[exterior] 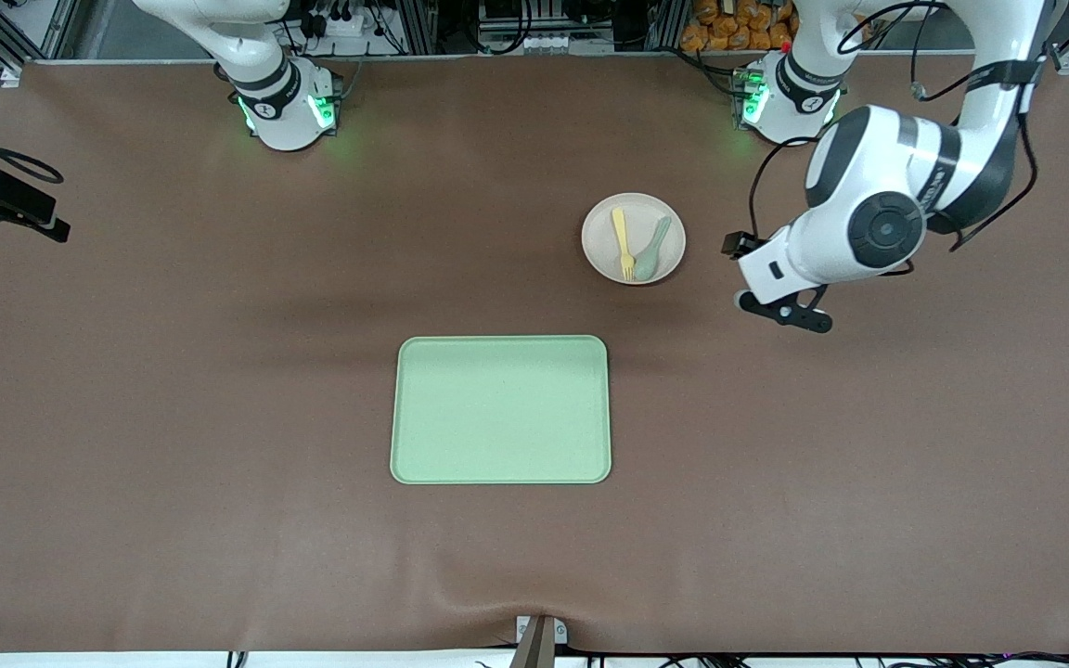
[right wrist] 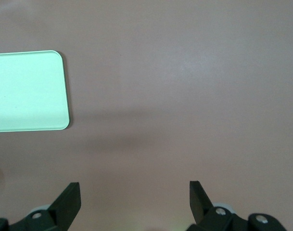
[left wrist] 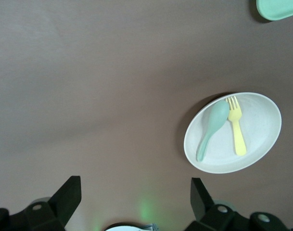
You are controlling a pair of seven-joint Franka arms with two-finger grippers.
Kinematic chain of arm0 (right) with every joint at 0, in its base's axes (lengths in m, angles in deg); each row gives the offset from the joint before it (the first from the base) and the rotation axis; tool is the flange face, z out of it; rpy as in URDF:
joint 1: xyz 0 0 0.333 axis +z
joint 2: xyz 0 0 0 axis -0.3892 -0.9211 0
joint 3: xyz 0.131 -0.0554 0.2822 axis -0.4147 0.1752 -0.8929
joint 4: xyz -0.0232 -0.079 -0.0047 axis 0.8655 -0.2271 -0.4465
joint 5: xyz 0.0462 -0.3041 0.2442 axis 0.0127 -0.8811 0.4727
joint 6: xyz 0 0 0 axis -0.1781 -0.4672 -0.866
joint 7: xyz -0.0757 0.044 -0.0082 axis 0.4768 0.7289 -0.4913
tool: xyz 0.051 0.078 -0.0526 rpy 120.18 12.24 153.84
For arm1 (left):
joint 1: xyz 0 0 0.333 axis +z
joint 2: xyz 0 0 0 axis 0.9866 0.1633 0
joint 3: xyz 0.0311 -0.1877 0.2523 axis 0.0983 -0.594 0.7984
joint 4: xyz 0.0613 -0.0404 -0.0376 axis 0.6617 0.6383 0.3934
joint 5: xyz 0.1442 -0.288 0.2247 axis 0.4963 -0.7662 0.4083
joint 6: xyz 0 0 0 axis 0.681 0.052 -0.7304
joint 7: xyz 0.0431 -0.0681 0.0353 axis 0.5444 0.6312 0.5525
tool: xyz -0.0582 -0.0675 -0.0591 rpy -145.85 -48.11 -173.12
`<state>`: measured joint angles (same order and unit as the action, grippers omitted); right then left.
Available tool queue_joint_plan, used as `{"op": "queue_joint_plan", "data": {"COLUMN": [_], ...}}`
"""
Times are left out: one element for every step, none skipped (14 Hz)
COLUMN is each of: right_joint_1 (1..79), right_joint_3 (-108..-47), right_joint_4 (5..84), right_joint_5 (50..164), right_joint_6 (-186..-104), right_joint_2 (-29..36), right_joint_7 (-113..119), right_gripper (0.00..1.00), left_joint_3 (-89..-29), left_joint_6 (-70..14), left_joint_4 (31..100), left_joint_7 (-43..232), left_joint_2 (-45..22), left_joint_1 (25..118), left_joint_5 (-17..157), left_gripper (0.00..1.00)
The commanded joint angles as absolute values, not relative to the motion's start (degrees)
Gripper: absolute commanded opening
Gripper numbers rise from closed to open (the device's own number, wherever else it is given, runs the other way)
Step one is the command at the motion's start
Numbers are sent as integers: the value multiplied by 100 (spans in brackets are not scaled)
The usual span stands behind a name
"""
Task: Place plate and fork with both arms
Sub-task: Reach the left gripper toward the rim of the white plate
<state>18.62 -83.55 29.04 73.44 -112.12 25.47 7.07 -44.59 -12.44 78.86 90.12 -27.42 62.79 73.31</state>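
The pale beige-pink plate [exterior: 601, 246] sits on the brown table, farther from the front camera than the tray. On it lie the pale-yellow fork [exterior: 623, 243] and a grey-green spoon [exterior: 653, 250], side by side. My left gripper [exterior: 783, 311] hangs over bare table beside the plate, toward the left arm's end. In the left wrist view it [left wrist: 136, 195] is open and empty, with the plate [left wrist: 259, 139], fork [left wrist: 237, 130] and spoon [left wrist: 211, 127] off to one side. My right gripper [right wrist: 135, 197] is open and empty over bare table. It is at the left edge of the front view.
The rectangular light-green tray [exterior: 501, 409] lies empty mid-table; it also shows in the right wrist view [right wrist: 26, 91], and one corner shows in the left wrist view [left wrist: 281, 7]. A black camera mount [exterior: 6, 199] sits at the right arm's end.
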Motion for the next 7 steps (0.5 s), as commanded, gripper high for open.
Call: {"op": "queue_joint_plan", "data": {"right_joint_1": [1711,1711,1719,1711,1702,1693,1702], "right_joint_3": [-8424,-8424,-8424,-8424,-8424,-8424,-8424], "right_joint_4": [2881,2881,2881,2890,2881,2890,2881], "right_joint_5": [7425,7425,7425,7425,7425,7425,7425], "right_joint_6": [-11164,-11164,-11164,-11155,-11138,-11137,-11137], "right_joint_2": [2561,2561,2561,2561,2553,2561,2561], "right_joint_7": [629,629,629,629,620,629,629], "right_gripper": [100,100,100,100,100,100,100], "left_joint_3": [-4440,-4440,-4440,-4440,-4440,-4440,-4440], "left_joint_6": [-1440,-1467,-1476,-1502,-1537,-1590,-1642], "left_joint_4": [7902,7911,7937,7964,7999,8034,8078], "left_joint_7": [9196,9205,9205,9205,9205,9205,9205], "left_joint_2": [-2534,-2516,-2489,-2472,-2437,-2419,-2384], "left_joint_1": [6127,6126,6126,6118,6118,6100,6074], "left_joint_5": [7278,7278,7286,7295,7295,7295,7287], "left_gripper": [100,100,100,100,100,100,100]}}
